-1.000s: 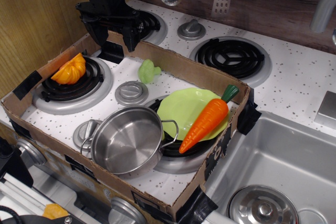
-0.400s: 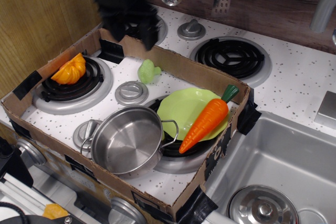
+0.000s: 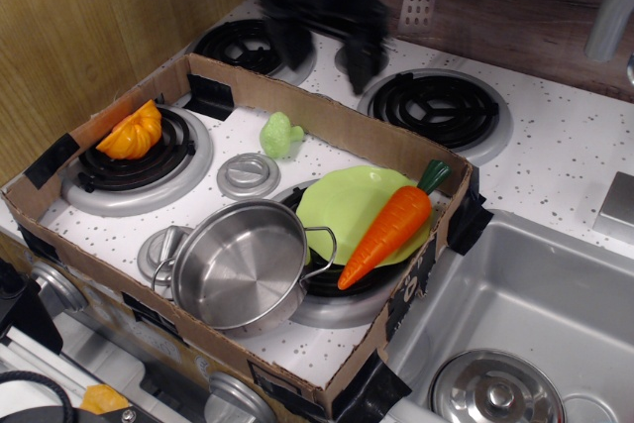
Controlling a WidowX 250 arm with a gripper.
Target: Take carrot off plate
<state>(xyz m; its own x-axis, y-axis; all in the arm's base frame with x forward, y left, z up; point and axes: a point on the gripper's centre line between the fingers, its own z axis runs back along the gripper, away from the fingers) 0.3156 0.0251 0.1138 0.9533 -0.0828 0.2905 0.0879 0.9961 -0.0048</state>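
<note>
While the carrot (image 3: 392,228) lies slantwise across the right side of the plate (image 3: 340,201), green tip pointing toward the far right corner of the cardboard tray (image 3: 327,118), nothing is touching it. Its thin end hangs past the plate's near rim, over the burner beneath. Just beside the plate on the left sits a steel pot (image 3: 242,265), its handle almost at the plate's edge. Farther back are a small green toy vegetable (image 3: 280,134) and an orange wedge (image 3: 133,131) on the left burner. High at the back, the pincer (image 3: 327,42) is a dark blur, well apart from the carrot; I cannot tell whether it is open or closed. I'd judge this the approach step: next it must come down over the carrot's middle, fingers spread across its width.
</note>
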